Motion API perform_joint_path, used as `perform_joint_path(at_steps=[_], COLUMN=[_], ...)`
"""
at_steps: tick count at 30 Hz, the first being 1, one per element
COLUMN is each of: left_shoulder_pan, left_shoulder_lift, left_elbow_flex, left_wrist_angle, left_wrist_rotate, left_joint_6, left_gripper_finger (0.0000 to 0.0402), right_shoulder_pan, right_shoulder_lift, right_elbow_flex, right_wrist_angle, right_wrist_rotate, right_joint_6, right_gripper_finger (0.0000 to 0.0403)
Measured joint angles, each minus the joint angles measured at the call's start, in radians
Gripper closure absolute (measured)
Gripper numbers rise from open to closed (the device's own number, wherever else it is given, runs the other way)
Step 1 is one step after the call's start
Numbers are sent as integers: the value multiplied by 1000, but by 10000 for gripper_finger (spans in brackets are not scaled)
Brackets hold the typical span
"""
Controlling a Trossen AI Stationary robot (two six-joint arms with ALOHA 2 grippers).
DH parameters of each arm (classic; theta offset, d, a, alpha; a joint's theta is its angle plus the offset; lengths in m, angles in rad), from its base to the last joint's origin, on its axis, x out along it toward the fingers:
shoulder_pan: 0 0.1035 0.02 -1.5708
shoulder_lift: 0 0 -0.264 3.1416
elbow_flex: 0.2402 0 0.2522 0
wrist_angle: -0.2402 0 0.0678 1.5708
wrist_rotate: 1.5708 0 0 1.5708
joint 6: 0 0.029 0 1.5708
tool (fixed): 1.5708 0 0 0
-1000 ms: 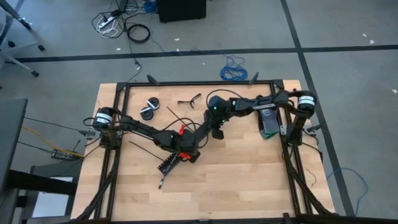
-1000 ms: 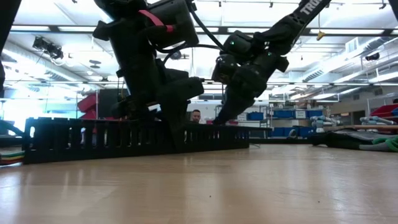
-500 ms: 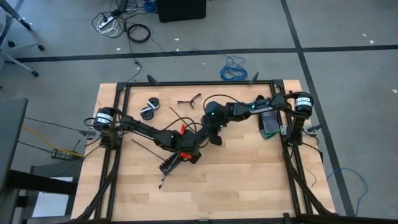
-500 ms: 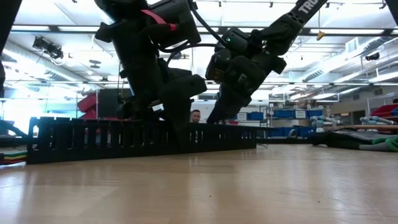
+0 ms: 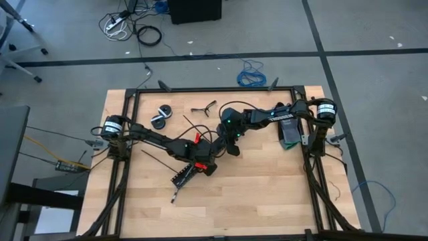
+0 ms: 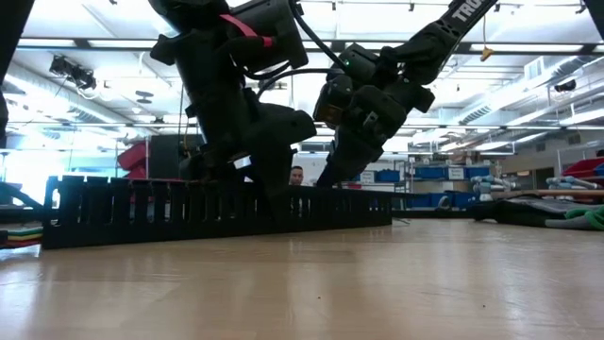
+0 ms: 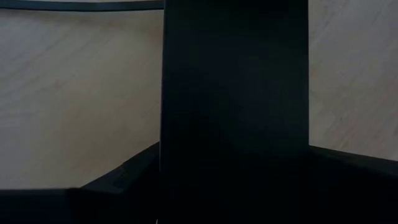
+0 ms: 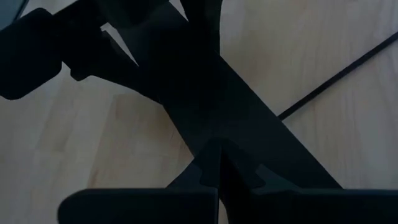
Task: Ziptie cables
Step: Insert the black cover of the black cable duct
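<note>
High view: my left gripper [image 5: 202,165] sits low near the middle of the table [image 5: 267,194], jaws apart around the middle of a black perforated strip [image 5: 182,177] that lies toward the near edge. My right gripper [image 5: 233,148] hangs just beside it, jaws pressed together and holding nothing I can see. One ziptie [image 5: 151,159] lies flat near the left edge, apart from both grippers; another thin black strip [image 8: 339,76] crosses the wood past my right fingers. I cannot make out the cables.
</note>
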Motion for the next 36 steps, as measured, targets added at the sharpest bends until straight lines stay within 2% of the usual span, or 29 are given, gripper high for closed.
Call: perform_joint_path(at_steps=[5,36], left_shoulder_pan=[-2,5], left_shoulder_lift=[-1,-3], left_elbow_flex=[0,-2], left_wrist_angle=[12,24], left_wrist_rotate=[8,10], left_joint_6=[-75,-83], left_gripper_finger=[152,152], right_shoulder_pan=[-1,-3], right_shoulder_lift=[0,2], right_elbow_flex=[0,-2], right_wrist_angle=[8,63], right_wrist_rotate=[4,18], right_joint_6=[-2,-26], right_gripper_finger=[403,403])
